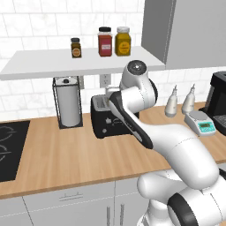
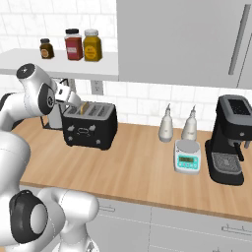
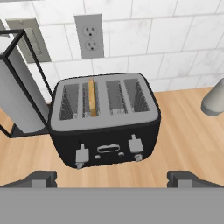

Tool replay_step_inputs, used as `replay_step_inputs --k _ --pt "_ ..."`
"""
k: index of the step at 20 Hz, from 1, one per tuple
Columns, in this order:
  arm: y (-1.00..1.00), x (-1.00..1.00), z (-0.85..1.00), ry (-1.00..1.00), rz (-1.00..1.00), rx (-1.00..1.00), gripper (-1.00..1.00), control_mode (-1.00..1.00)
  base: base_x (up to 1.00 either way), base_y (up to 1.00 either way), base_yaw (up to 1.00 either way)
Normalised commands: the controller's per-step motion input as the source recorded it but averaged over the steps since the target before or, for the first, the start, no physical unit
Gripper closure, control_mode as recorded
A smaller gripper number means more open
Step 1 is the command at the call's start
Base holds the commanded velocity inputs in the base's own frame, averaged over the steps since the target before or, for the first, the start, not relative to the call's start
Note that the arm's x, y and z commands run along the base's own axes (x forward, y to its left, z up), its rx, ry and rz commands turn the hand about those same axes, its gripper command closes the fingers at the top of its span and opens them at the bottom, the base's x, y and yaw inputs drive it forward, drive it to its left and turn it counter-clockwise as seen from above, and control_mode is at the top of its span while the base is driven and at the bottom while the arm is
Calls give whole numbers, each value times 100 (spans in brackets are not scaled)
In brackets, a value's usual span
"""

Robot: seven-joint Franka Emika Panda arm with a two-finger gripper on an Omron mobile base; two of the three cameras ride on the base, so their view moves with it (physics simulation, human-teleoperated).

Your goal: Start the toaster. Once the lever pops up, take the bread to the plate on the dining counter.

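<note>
The black toaster point(image 3: 105, 124) stands on the wood worktop against the tiled wall, its grey top showing several slots. A thin tan slice of bread point(image 3: 92, 97) stands upright in the second slot from the left and also shows in the right base view point(image 2: 84, 107). Two grey levers point(image 3: 82, 154) stick out of the toaster's front. My gripper point(image 3: 113, 179) hovers open in front of and above the toaster point(image 2: 91, 125), its fingertips point(image 3: 41, 178) far apart and holding nothing. The plate and the dining counter are out of view.
A paper towel roll in a black wire holder point(image 1: 68, 102) stands just left of the toaster point(image 1: 100, 117). To the right are two grey bottles point(image 2: 166, 125), a small scale point(image 2: 187, 157) and a black coffee machine point(image 2: 230, 140). A shelf point(image 1: 53, 62) with jars hangs above. A stovetop point(image 1: 9, 150) lies far left.
</note>
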Motion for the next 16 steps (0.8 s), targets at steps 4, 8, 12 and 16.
replay_step_inputs --k 4,8,12,16 --pt "0 0 0 0 0 0 -100 -100 0 0 0" --pt "0 0 0 0 0 0 -100 -100 0 0 0" --pt "0 0 0 0 0 0 -100 -100 0 0 0" --pt "0 0 0 0 0 0 -100 -100 0 0 0"
